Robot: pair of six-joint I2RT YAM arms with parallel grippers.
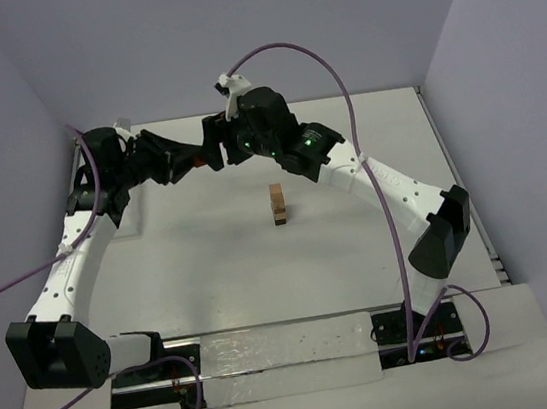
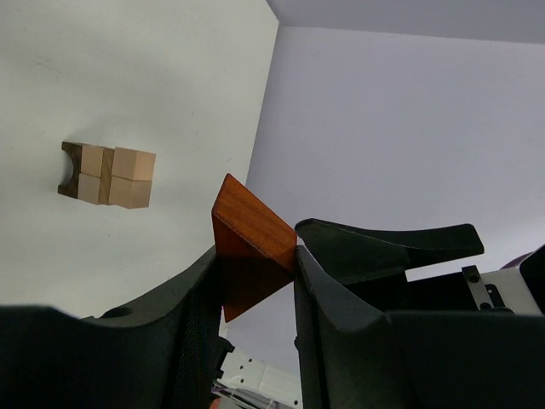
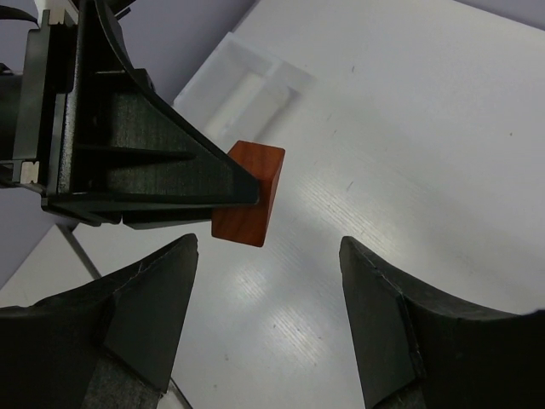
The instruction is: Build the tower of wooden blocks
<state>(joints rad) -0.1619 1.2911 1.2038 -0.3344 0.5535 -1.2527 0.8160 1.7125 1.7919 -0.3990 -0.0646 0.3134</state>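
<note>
**Asker:** Jaws first, please. What is each pair doing?

**Describer:** Over the far part of the white bench [image 1: 212, 273], the two arms meet tip to tip. The left gripper [image 2: 255, 252] has its jaws clenched on a reddish-brown wedge [image 2: 251, 226], held in the air. The right gripper [image 3: 268, 247] has its jaws spread. The wedge sits just ahead of their gap, untouched.

**Asker:** Where is the wood block tower?

**Describer:** The wood block tower [image 1: 278, 204] stands mid-bench, well apart from both grippers. It is tan cubes over a darker piece.

**Asker:** How should this handover be done?

**Describer:** My judgement: centre the right jaws on the wedge's flat faces and clamp squarely. Only then should the left pair release, so the wedge cannot tilt or drop.
</note>
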